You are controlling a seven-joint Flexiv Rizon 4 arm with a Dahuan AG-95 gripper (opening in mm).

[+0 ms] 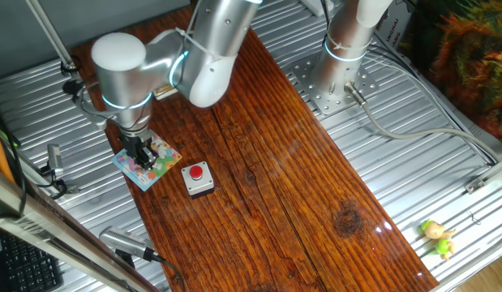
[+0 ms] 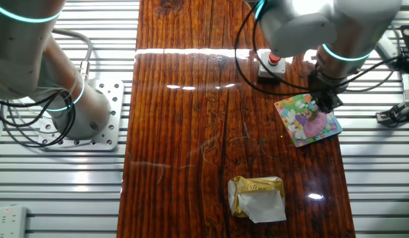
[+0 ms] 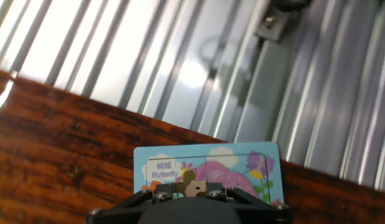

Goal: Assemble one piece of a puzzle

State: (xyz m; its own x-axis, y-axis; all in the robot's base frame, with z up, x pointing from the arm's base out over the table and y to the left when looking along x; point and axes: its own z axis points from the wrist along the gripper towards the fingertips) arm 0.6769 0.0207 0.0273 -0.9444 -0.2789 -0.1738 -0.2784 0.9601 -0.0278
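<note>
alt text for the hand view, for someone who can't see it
The hand hangs right over the puzzle, a light-blue-edged cartoon board labelled "Butterfly", with a brown gap showing just at the hand. The board lies on a dark wooden table beside ribbed metal.

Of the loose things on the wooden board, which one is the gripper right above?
The puzzle: the gripper sits over it; the grey button box and crumpled gold wrapper lie apart.

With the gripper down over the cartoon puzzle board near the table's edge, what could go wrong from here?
1. The black two-finger gripper hides the slot on the pastel cartoon puzzle board, so a misaligned piece could go unnoticed.
2. The board lies loose near the edge of the dark wooden tabletop; a sideways push might slide it toward the metal slats.
3. The small grey box with a red button sits close by and may be bumped.
</note>
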